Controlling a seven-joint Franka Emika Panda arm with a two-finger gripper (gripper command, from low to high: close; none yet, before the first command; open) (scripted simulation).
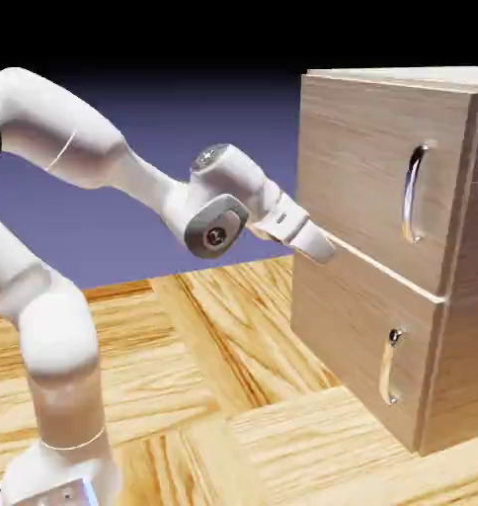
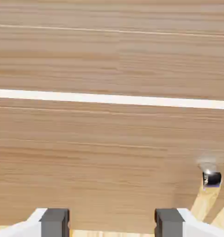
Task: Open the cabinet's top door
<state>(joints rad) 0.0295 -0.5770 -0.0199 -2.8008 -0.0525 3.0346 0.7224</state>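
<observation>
The light-wood cabinet [image 1: 371, 326] stands at the exterior view's right. Its top door [image 1: 366, 158] is the taller panel and carries a long curved silver handle [image 1: 413, 193]. My gripper [image 1: 322, 249] is at the cabinet's front, near the left end of the pale seam between the two doors and well left of the handle. In the hand view wood [image 2: 109, 60] fills the picture, crossed by the pale seam [image 2: 109, 98]. My gripper [image 2: 112, 223] is open, with nothing between its grey fingertips [image 2: 54, 221]. A small metal handle end [image 2: 212, 178] shows at the lower right.
The shorter bottom door [image 1: 352, 346] with its small handle [image 1: 389, 366] sits under the top door. The cabinet rests on a wood-patterned table [image 1: 213, 395]. My white arm [image 1: 75, 148] arches in from the left.
</observation>
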